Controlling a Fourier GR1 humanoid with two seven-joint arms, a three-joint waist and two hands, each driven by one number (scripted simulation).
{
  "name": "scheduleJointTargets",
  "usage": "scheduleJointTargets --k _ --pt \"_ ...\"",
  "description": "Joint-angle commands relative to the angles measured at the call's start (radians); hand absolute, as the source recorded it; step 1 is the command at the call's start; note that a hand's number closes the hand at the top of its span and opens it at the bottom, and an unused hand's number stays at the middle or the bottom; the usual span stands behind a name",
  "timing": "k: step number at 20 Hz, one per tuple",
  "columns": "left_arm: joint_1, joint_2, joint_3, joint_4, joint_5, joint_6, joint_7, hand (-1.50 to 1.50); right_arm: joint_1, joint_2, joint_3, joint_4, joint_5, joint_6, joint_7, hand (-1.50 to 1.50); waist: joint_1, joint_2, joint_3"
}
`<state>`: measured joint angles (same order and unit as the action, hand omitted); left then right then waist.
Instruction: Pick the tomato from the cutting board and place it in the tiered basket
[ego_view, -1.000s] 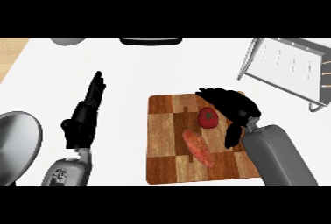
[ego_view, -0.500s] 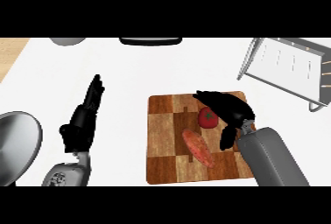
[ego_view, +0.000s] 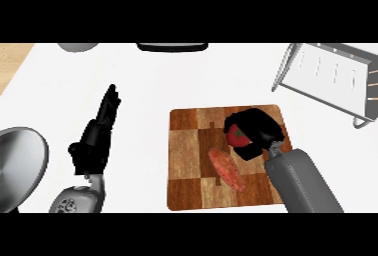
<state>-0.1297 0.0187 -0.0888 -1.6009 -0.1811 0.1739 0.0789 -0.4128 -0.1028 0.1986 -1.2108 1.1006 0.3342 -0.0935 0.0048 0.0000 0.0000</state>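
The red tomato (ego_view: 237, 135) sits on the wooden cutting board (ego_view: 193, 160), toward its right side. My right hand (ego_view: 258, 129) lies over it with its fingers curled round the fruit, hiding part of it. The tiered basket (ego_view: 331, 75), a metal wire rack, stands at the upper right of the counter, well apart from the board. My left hand (ego_view: 98, 132) rests at the left of the board, fingers straight and pointing away, holding nothing.
A long reddish sweet potato (ego_view: 227, 169) lies on the board just below the tomato. A grey metal pan (ego_view: 16, 167) sits at the left edge. A dark object (ego_view: 171, 47) and a grey bowl (ego_view: 77, 47) stand along the far edge.
My right hand has drawn in and curled tighter round the tomato, now covering more of it. The left hand has turned slightly narrower but stays in place.
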Motion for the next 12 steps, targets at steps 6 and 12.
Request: scheduleJointTargets --k 6,12 --pt "0.002 0.001 -0.002 0.013 -0.003 -0.006 -0.027 0.00 -0.092 0.015 -0.131 0.168 0.155 -0.006 0.440 1.50 0.011 0.010 -0.003" --pt "-0.010 0.018 0.006 -0.001 0.006 -0.024 -0.006 0.00 -0.203 0.055 -0.264 0.251 0.215 0.052 0.863 1.50 0.018 0.005 -0.001"
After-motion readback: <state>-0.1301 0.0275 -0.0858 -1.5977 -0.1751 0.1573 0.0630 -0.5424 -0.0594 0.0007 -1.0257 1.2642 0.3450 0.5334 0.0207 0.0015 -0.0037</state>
